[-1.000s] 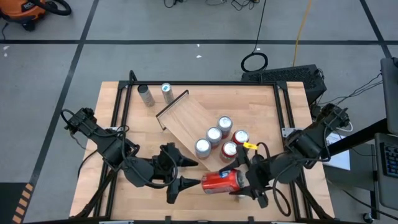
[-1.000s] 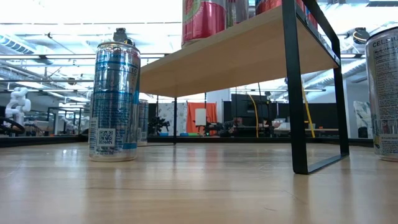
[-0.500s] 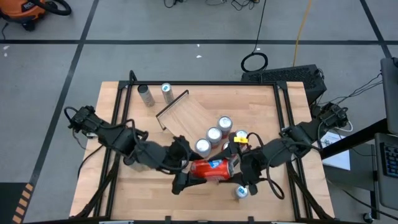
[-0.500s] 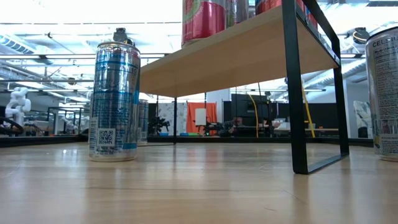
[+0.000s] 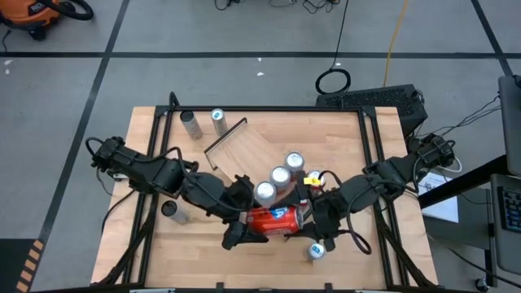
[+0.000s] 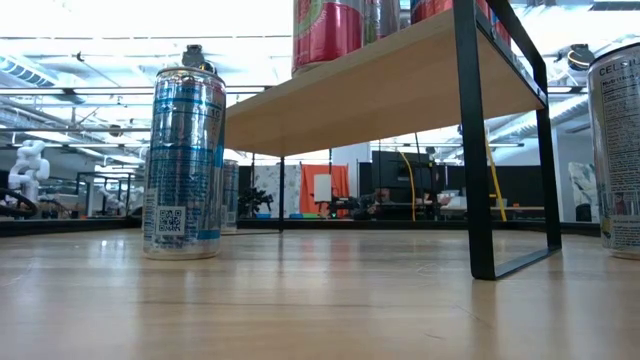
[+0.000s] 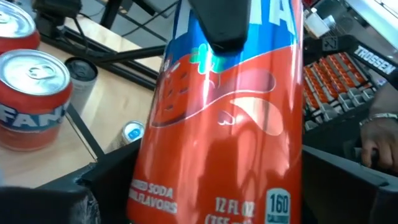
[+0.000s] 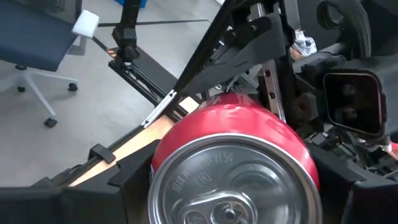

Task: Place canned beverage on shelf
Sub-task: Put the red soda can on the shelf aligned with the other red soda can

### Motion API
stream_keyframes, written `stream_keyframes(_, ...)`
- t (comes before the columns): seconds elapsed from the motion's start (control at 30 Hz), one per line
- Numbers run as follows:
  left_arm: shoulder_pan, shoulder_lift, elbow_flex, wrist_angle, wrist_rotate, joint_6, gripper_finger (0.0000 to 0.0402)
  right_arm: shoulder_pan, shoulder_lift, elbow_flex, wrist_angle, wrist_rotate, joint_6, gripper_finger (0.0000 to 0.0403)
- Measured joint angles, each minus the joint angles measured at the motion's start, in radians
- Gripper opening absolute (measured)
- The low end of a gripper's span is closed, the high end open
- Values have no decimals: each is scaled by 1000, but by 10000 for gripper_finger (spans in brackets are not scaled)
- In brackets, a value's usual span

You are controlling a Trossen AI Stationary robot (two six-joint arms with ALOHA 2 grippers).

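Both tools (image 5: 244, 232) (image 5: 313, 220) together at mid-table

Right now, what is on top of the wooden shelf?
Three silver-topped cans stand on the light-wood shelf, and a red can shows beside them. Both arms cover its near end, so any others are hidden.

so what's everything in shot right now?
table: 1, light wood, black frame
shelf: 1, light wood, black rails, mid-table, angled
silver-topped cans: 3, in a row on the shelf
red shelf cans: red, beside that row, count unclear
grey can: 1, far left corner
silver-blue can: 1, next to it
dark can: 1, left side
blue-topped can: 1, near edge
red can: 1, sideways, off the table
right claw: gripping the red can's right end
left claw: at its other end
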Motion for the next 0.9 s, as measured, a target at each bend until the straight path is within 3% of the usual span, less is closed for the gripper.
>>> stream_keyframes(0.33,0,0,0,-3,6,3,301,0,0,0,-1,-5,-29,279)
stream_keyframes(0.6,0,0,0,-2,7,0,296,0,0,0,-5,29,18,316)
stream_keyframes(0.9,-1,0,0,4,-7,8,295,-2,0,0,5,35,294,383)
